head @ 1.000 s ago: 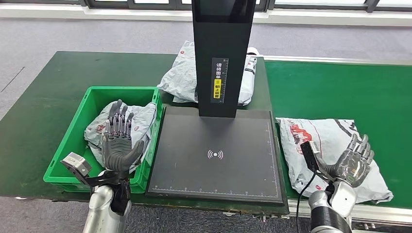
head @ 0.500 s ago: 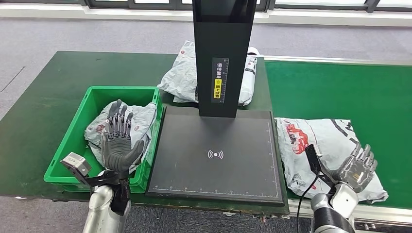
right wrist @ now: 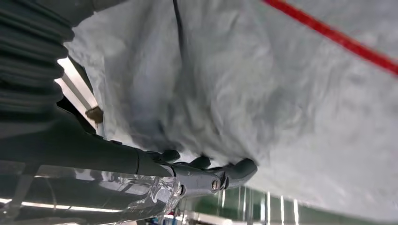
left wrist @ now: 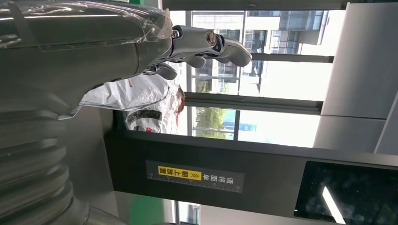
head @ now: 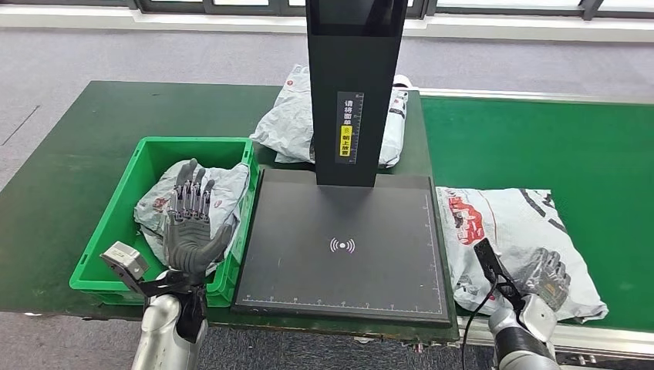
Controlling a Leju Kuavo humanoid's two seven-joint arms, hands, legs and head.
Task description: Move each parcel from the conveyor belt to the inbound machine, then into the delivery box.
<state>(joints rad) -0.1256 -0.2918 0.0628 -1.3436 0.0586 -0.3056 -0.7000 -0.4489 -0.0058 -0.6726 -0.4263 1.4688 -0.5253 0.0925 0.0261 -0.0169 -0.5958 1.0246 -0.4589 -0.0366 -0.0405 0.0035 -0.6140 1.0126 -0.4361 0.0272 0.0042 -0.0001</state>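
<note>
Your left hand (head: 187,231) is raised palm-up at the near rim of the green box (head: 105,239), fingers spread and straight, holding nothing. In the left wrist view the thumb and fingers (left wrist: 213,44) stick out clear of any object.

Your right hand (head: 544,276) sits low on the near edge of the grey parcel (head: 515,231) on the conveyor belt (head: 563,146). Fingers are curled down against the bag. In the right wrist view the fingertips (right wrist: 237,169) press into the crumpled plastic, but you can't tell if it's a real grip or just contact.

Parcel positions: that one lies flat on the belt, just right of the inbound machine (head: 343,247). A second parcel (head: 220,193) is in the green box, under your left hand. A third parcel (head: 289,123) sits behind the machine's black post (head: 353,85), partly hidden.

Surface: dark green table on the left, brighter green belt on the right, grey floor beyond. Window frames run along the far wall.

Materials: the parcels are wrinkled grey poly bags with red and black print. The machine is a matte black plate with ruler marks on its edges, a white wireless symbol at the centre and a yellow label on the post. The box is ribbed hard plastic.
</note>
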